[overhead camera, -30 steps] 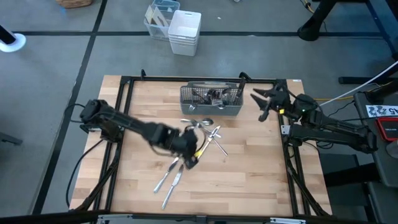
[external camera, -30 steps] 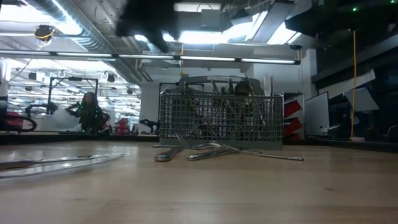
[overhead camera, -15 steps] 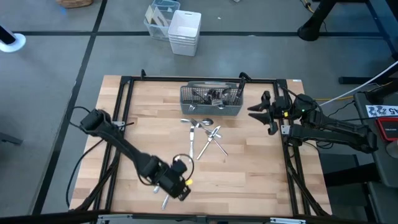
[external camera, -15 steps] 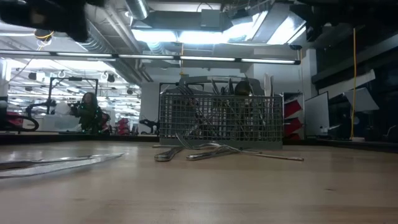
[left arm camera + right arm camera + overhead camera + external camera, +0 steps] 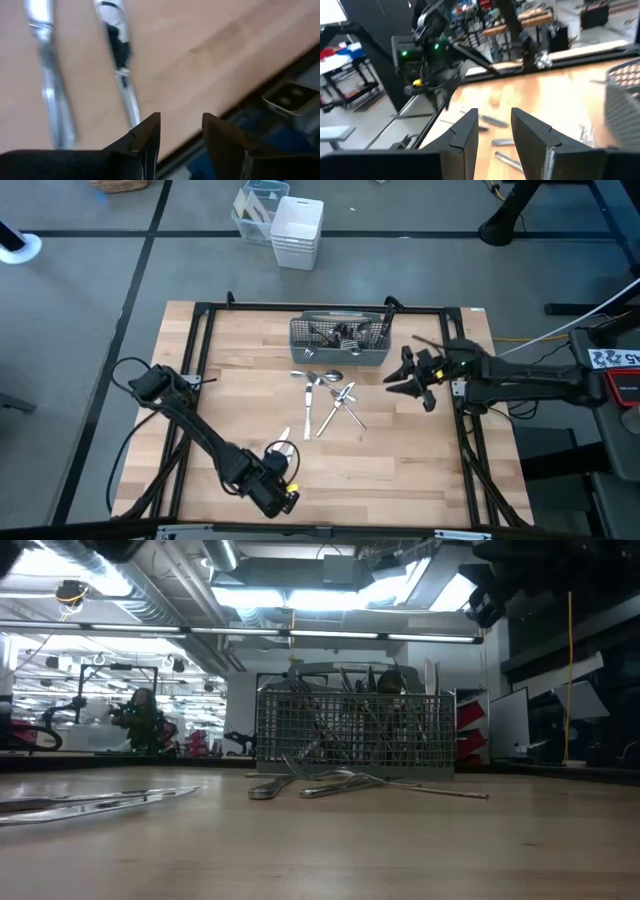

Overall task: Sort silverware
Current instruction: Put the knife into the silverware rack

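Left gripper (image 5: pixel 275 492), jaws parted and empty, hovers low at the counter's (image 5: pixel 400 460) near edge over two loose knives (image 5: pixel 80 80); right gripper (image 5: pixel 408 378), parted and empty, moves inward, right of the caddy (image 5: pixel 340 343) and nearer me; best to centre on one handle before closing.

The left gripper (image 5: pixel 272 492) is hanging low with its jaws parted and empty; the right gripper (image 5: pixel 408 380) is reaching inward, jaws apart.

Before me the table (image 5: pixel 400 470) is bare on my right side. The caddy (image 5: pixel 339 342) blocks the far edge – loose silverware (image 5: pixel 330 395) lies just before it, and two knives (image 5: pixel 120 65) near my left gripper (image 5: pixel 275 490).
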`<control>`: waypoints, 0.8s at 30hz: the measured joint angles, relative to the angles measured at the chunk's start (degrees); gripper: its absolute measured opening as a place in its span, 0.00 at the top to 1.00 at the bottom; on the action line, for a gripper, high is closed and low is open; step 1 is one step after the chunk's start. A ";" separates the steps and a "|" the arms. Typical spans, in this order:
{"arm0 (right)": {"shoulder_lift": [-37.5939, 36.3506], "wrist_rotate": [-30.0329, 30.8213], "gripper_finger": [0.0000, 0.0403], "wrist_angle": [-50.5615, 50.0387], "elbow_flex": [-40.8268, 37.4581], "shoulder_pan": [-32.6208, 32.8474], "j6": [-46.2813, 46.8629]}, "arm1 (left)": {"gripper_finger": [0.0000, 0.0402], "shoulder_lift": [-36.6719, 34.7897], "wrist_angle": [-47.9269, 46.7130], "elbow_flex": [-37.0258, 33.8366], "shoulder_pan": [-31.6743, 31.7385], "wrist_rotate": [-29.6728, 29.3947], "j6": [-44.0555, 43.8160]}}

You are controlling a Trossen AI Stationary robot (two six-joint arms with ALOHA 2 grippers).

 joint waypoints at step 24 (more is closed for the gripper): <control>12.55 11.84 0.71 0.58 -0.02 12.24 -1.59 | 0.65 6.93 -2.18 0.00 3.99 4.01 3.43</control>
